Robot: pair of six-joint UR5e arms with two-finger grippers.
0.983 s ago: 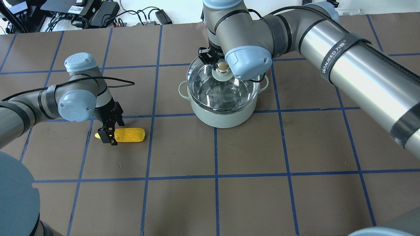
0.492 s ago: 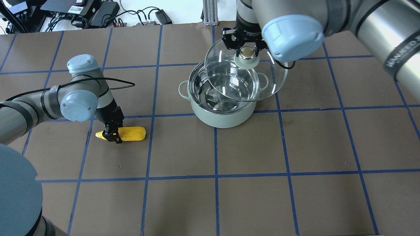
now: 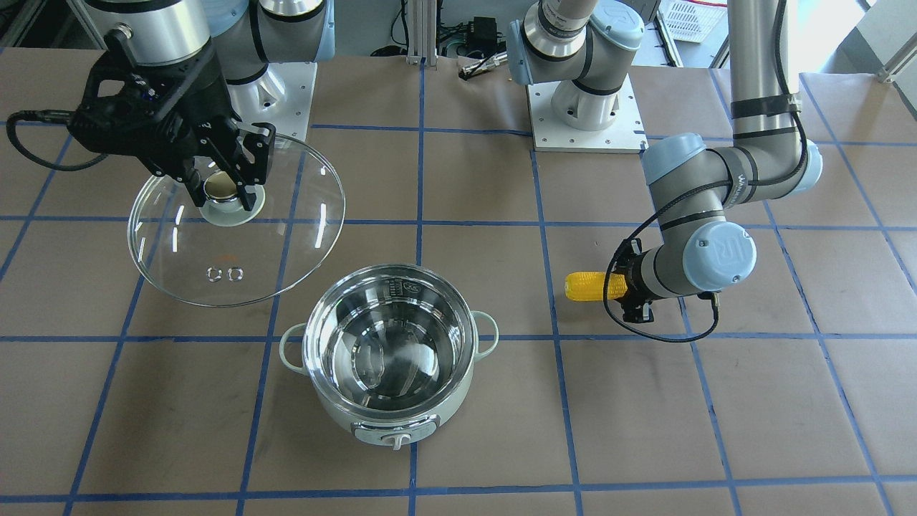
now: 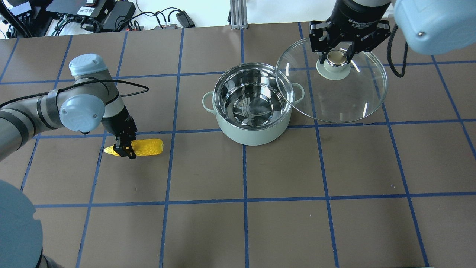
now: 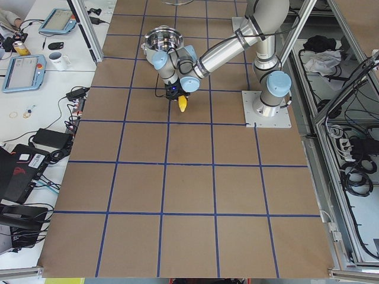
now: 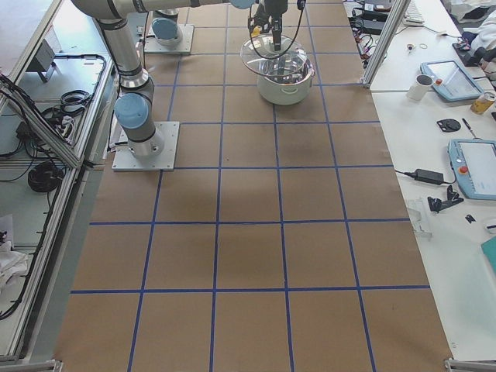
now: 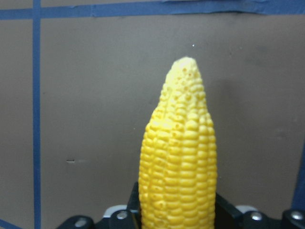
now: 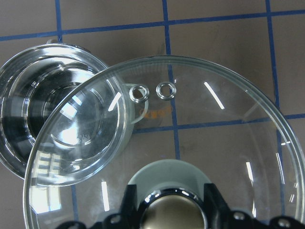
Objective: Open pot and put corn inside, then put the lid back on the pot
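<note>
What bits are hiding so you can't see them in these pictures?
Front-facing view: pointed end of the corn, hidden behind the left arm.
Left wrist view: thick end of the corn, cut off by the bottom edge.
Overhead view: control knob of the pot, hidden behind its own wall.
Right wrist view: knob of the lid, cut by the bottom edge.

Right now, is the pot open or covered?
Open: the pot shows a bare steel interior; the right hand holds the lid aside.

Brown table (image 4: 282,230), blue tape grid (image 4: 245,200); pot (image 4: 253,134) stands on it near middle; corn (image 4: 147,147) at surface, contact unclear.
</note>
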